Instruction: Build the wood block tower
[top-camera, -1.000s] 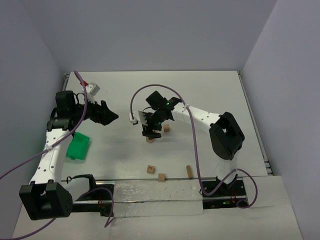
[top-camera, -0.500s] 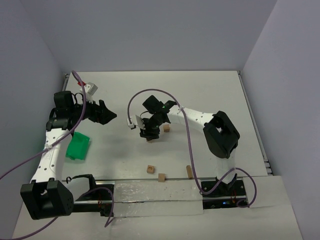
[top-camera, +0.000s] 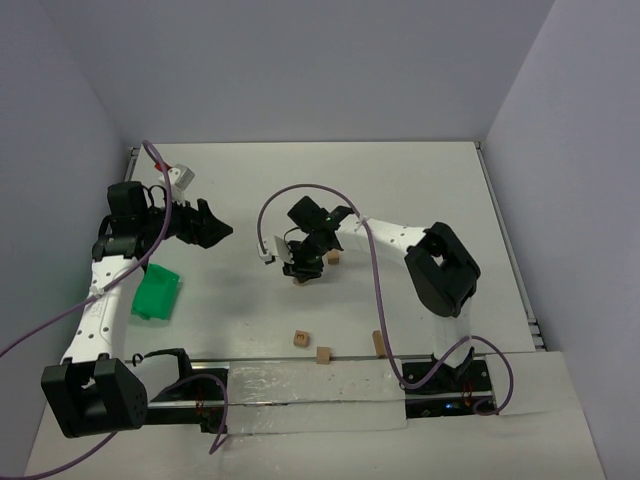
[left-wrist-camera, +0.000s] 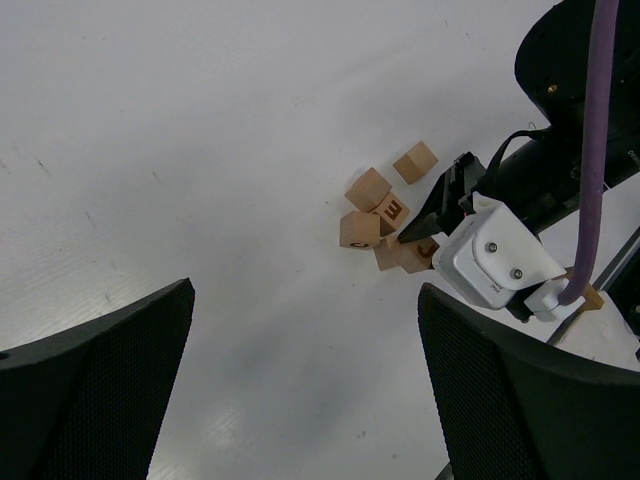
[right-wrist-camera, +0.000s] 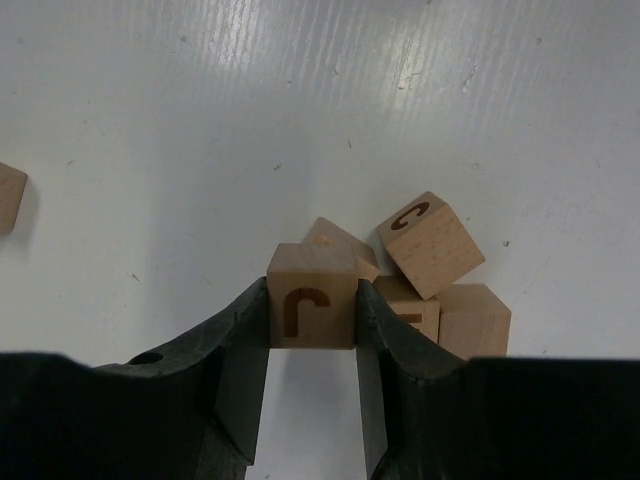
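Observation:
My right gripper (right-wrist-camera: 312, 296) is shut on a tan wood block (right-wrist-camera: 311, 318) with a dark curved mark, its fingers (right-wrist-camera: 240, 335) pressed on both sides. The block sits low at the near edge of the tower, a jumbled cluster of cubes (right-wrist-camera: 431, 245) on the table. From above, the right gripper (top-camera: 303, 264) covers most of that cluster (top-camera: 300, 279), and one cube (top-camera: 332, 258) lies just to its right. My left gripper (left-wrist-camera: 305, 390) is open and empty, hanging well to the left of the cluster (left-wrist-camera: 370, 208); from above the left gripper (top-camera: 215, 228) sits at mid-left.
A green plastic tray (top-camera: 157, 291) lies by the left arm. Two loose cubes and one longer block sit near the front edge (top-camera: 299, 339), (top-camera: 323, 354), (top-camera: 378, 343). Purple cables loop over both arms. Grey walls close the table on three sides.
The right gripper's jaws have closed onto the marked block at the cluster, and the right arm has drawn in slightly. The left arm has barely moved.

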